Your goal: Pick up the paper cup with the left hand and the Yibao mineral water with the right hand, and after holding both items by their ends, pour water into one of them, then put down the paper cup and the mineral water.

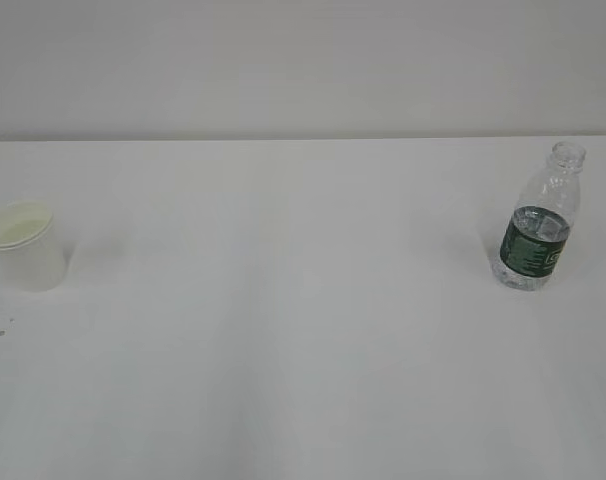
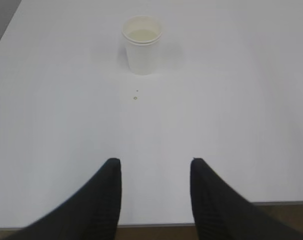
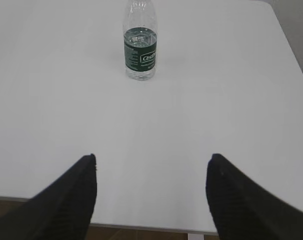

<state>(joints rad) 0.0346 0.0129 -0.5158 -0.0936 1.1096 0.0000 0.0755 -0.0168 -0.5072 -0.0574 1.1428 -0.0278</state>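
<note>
Both tools apart, nothing held. Left tool (image 2: 154, 192) faces paper cup (image 2: 142, 44), upright at surface's (image 1: 303, 350) left: light, crushable, grip gently mid-wall. Right tool (image 3: 151, 195) faces Yibao mineral water (image 3: 140, 42), upright at right, uncapped, part full: thin, slick; clamp at label.

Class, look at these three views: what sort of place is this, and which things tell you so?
Probably a bare robot test bench: a plain white table against a blank wall, holding only a paper cup and an uncapped water bottle.
</note>
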